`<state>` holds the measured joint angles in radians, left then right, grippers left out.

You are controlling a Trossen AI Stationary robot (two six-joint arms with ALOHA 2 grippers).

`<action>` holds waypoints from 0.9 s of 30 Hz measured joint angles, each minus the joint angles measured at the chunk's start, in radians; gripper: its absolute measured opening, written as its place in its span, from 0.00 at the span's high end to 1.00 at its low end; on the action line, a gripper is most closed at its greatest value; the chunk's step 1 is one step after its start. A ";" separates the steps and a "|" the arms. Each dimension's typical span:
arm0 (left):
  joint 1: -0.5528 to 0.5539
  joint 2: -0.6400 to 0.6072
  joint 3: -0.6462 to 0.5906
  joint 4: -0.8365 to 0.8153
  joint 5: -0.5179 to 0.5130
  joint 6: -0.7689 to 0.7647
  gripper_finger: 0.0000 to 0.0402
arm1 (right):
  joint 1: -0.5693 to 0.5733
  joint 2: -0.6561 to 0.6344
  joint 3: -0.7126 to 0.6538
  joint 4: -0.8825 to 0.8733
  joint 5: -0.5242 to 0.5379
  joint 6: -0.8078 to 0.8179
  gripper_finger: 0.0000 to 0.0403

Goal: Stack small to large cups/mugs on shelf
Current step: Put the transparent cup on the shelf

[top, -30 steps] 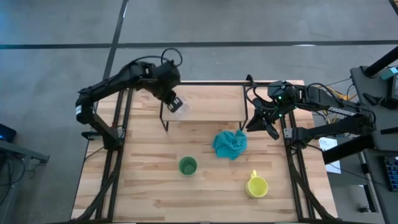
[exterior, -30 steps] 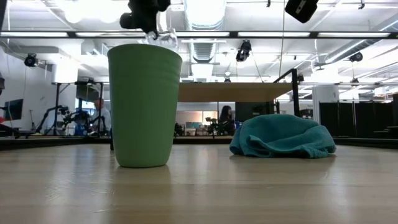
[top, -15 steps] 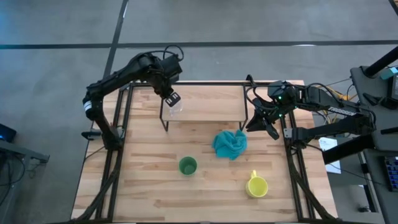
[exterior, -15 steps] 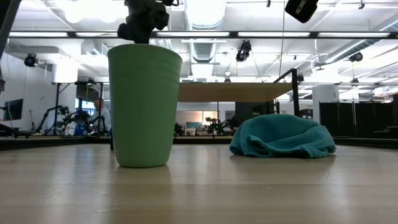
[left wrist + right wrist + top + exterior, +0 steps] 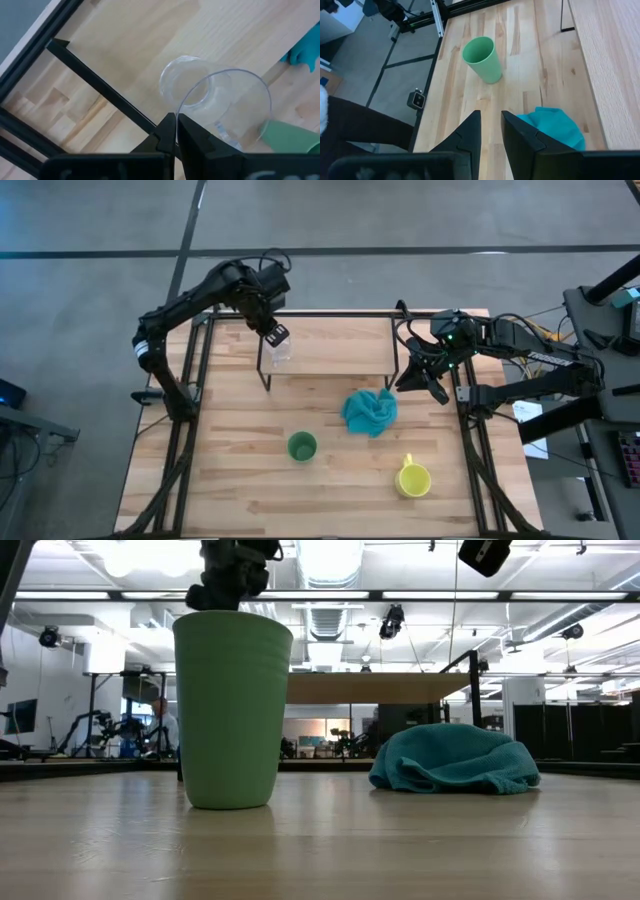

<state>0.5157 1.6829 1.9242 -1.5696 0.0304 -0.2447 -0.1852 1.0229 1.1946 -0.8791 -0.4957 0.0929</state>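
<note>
The clear glass cup (image 5: 282,354) hangs in my left gripper (image 5: 277,337) over the left end of the light-wood shelf (image 5: 340,345). Whether the glass touches the plank I cannot tell; in the low view the green cup (image 5: 232,708) hides it below my left gripper (image 5: 225,585). The green cup (image 5: 302,446) stands upright on the table. The yellow mug (image 5: 412,478) stands near the right front. My right gripper (image 5: 428,383) waits, open, beside the shelf's right end. My left gripper (image 5: 176,125) pinches the glass cup's wall at the rim (image 5: 181,106), one finger inside the cup and one outside. The fingers come from above, pointing down at a slant. The glass (image 5: 220,105) tilts, its base (image 5: 182,82) pointing away from the fingers toward the shelf (image 5: 150,40).
A crumpled teal cloth (image 5: 370,410) lies on the table in front of the shelf's right half, and shows in the right wrist view as the teal cloth (image 5: 555,127) near the green cup (image 5: 482,59). Black frame legs (image 5: 264,375) stand at the shelf's ends.
My left gripper has carried the glass a little toward the table's far left and down over the shelf's left end. In the low view the glass has sunk out of sight behind the green cup. The fingers have stayed shut on it.
</note>
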 joint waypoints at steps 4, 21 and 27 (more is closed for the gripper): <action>0.002 0.000 -0.024 0.002 0.002 0.000 1.00 | 0.000 0.000 0.000 0.000 0.000 0.000 0.83; 0.003 0.000 -0.077 0.122 0.027 0.069 0.98 | 0.000 0.000 0.000 0.000 0.000 0.000 0.83; 0.003 0.000 -0.077 0.126 0.055 0.097 0.88 | 0.000 0.000 0.000 0.000 0.000 0.000 0.83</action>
<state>0.5190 1.6833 1.8469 -1.4437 0.0853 -0.1481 -0.1856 1.0229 1.1946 -0.8792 -0.4957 0.0929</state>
